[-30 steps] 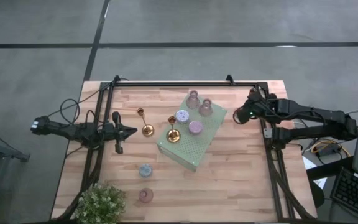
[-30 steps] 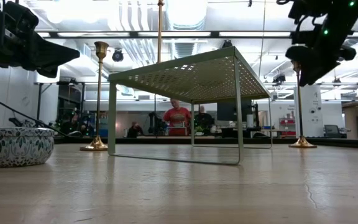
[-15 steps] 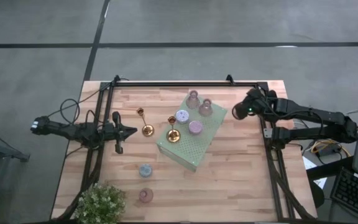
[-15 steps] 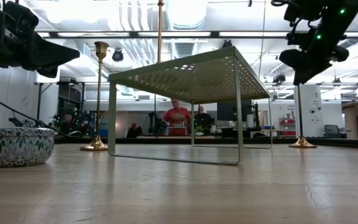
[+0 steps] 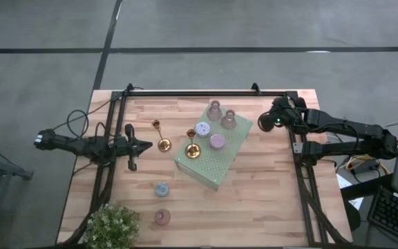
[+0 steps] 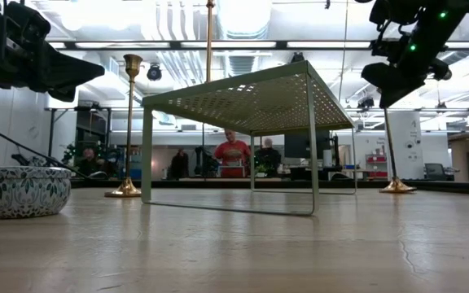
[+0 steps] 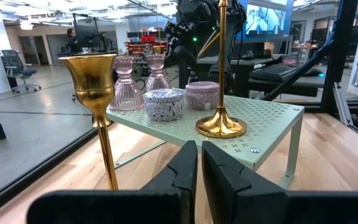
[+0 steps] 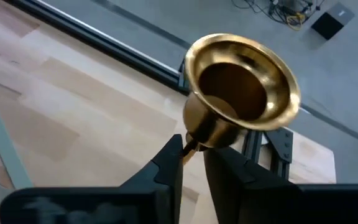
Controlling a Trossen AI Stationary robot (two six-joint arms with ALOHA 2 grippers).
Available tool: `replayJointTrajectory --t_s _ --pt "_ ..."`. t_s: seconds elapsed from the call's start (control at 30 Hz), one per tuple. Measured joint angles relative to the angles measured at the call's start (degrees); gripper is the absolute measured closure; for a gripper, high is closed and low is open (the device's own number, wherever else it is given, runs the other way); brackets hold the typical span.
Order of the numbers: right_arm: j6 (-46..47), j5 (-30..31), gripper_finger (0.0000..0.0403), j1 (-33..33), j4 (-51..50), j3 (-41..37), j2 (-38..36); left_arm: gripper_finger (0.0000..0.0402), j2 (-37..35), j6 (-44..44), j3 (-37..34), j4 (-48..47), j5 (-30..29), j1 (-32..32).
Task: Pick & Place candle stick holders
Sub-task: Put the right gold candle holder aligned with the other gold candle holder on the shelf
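A gold candlestick (image 8: 238,93) stands near the counter's (image 5: 268,194) right edge, its thin stem pinched just under the cup by the right hand (image 8: 193,155); lifting straight up, slowly, should keep it from tipping.

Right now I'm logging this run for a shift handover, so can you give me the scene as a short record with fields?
Right pincer: closed around the thin stem of a gold candlestick, just under its cup, near the table's right edge.
Left pincer: shut, holding nothing, waiting at the table's left side.
Green rack: carries one gold candlestick, two pink glass holders, a patterned holder and a lilac holder.
On the table: another gold candlestick, a blue holder, a pink holder, a plant.
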Motion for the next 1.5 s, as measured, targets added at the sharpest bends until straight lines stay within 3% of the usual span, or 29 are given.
replayJointTrajectory --t_s 0.23,0.6,0.83,1.0,1.3,1.5 --pt "-3.7 0.0 0.0387 -0.4 0.7 -0.3 0.0 0.0374 0.0 0.0 0.0 0.0 0.0 0.0" --pt "-4.5 0.2 0.0389 -0.4 1.5 -1.4 -0.6 0.0374 0.0 0.0 0.0 0.0 0.0 0.0" --pt "-5.9 -6.6 0.0390 -0.3 0.8 0.5 -3.7 0.0374 0.0 0.0 0.0 0.0 0.0 0.0" --pt "-6.8 -16.0 0.0390 -0.4 -0.4 1.5 -6.5 0.0374 0.0 0.0 0.0 0.0 0.0 0.0" --pt "-8.4 -42.2 0.0391 -0.1 -3.4 3.0 -8.7 0.0374 0.0 0.0 0.0 0.0 0.0 0.0" --pt "-10.9 -54.5 0.0391 0.7 -5.6 3.0 -8.8 0.0374 0.0 0.0 0.0 0.0 0.0 0.0"
